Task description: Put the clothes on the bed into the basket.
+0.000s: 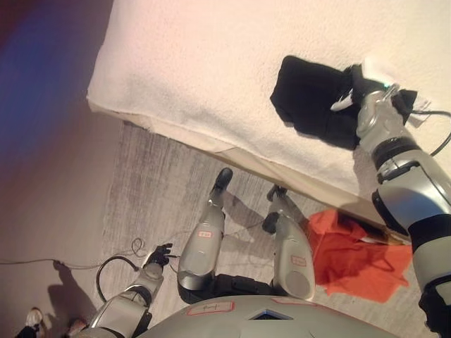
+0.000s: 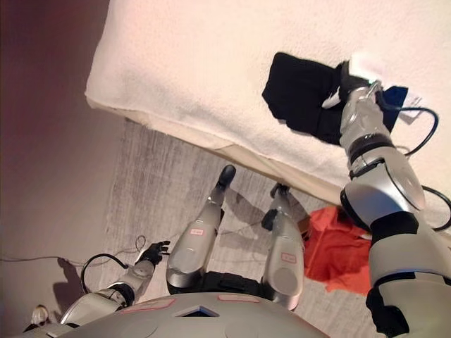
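Observation:
A black garment (image 1: 310,95) lies crumpled on the white bed (image 1: 211,63) near its right side. My right hand (image 1: 358,86) rests on the garment's right edge, dark against the dark cloth, so its fingers do not show clearly. My left hand (image 1: 161,253) hangs low over the floor at the lower left, empty, with relaxed fingers. An orange fabric thing (image 1: 359,257) lies on the floor under the bed's near edge at the right; I cannot tell whether it is a basket or cloth.
The bed's near edge (image 1: 232,151) runs diagonally from upper left to lower right. Grey carpet (image 1: 155,197) lies in front of it. A person's shoes (image 1: 32,318) show at the lower left corner.

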You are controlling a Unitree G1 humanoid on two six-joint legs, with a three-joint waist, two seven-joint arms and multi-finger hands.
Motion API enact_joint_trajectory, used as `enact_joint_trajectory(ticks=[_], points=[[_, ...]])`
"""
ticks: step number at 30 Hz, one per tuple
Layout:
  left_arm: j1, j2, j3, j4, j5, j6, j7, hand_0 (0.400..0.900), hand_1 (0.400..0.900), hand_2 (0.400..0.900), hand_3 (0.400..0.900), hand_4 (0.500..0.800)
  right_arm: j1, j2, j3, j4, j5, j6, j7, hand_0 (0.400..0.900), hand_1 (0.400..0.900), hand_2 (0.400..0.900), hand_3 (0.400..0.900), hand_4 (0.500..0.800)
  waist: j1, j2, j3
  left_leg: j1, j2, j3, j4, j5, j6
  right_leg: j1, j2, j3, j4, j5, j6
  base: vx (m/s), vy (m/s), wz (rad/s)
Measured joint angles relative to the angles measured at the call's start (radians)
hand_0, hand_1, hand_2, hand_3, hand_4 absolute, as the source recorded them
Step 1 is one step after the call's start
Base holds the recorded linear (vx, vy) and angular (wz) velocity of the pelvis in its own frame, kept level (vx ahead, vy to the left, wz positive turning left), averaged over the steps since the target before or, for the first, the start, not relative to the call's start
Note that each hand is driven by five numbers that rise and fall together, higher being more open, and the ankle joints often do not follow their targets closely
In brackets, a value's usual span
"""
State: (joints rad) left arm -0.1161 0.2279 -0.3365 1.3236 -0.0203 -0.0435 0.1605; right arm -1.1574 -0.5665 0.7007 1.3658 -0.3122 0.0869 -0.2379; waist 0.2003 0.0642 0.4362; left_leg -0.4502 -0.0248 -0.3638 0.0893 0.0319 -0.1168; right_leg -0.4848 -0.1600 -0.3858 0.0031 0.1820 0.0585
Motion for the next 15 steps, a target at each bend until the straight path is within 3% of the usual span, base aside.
enact_joint_trajectory(ticks=[9,10,11,12,15], points=[[0.0,0.004,-0.022,-0.008,-0.017,-0.001,-0.005,0.9,0.9,0.9,0.9,0.8,-0.152,-0.062,0.003,0.009,0.049,-0.008,-0.013,0.9,0.9,0.9,0.9,0.8,0.0,0.016,0.024,-0.117,0.011,-0.005,-0.028,0.036,-0.017,-0.125,0.01,0.001,0.006,0.0,0.003,-0.07,0.008,0.01],[0.0,0.005,-0.029,-0.011,-0.017,-0.003,-0.007,0.9,0.9,0.9,0.9,0.8,-0.16,-0.068,0.002,0.007,0.066,-0.012,-0.014,0.561,0.561,0.561,0.561,0.596,0.0,0.016,0.024,-0.127,0.011,-0.003,-0.03,0.039,-0.017,-0.136,0.01,0.002,0.005,0.0,0.003,-0.04,0.036,0.01],[0.0,0.006,-0.03,-0.015,-0.017,-0.004,-0.009,0.9,0.9,0.9,0.9,0.8,-0.163,-0.076,0.002,0.006,0.078,-0.018,-0.015,0.561,0.561,0.561,0.561,0.596,0.0,0.016,0.024,-0.133,0.011,0.0,-0.035,0.039,-0.017,-0.145,0.01,0.006,0.004,0.0,0.004,-0.03,0.036,0.0],[0.0,0.006,-0.031,-0.019,-0.017,-0.004,-0.01,0.9,0.9,0.9,0.9,0.8,-0.164,-0.085,0.001,0.006,0.091,-0.029,-0.017,0.4,0.4,0.4,0.4,0.5,-0.001,0.018,0.026,-0.137,0.011,0.003,-0.04,0.039,-0.017,-0.149,0.009,0.011,0.001,-0.001,0.009,-0.02,0.034,0.0],[0.0,0.007,-0.032,-0.034,-0.018,-0.004,-0.01,0.9,0.9,0.9,0.9,0.8,-0.167,-0.092,0.002,0.004,0.124,-0.037,-0.019,0.4,0.4,0.4,0.4,0.5,0.0,0.025,0.029,-0.137,0.015,0.004,-0.058,0.039,-0.017,-0.15,0.009,0.019,-0.014,-0.012,0.051,-0.01,0.025,-0.05]])
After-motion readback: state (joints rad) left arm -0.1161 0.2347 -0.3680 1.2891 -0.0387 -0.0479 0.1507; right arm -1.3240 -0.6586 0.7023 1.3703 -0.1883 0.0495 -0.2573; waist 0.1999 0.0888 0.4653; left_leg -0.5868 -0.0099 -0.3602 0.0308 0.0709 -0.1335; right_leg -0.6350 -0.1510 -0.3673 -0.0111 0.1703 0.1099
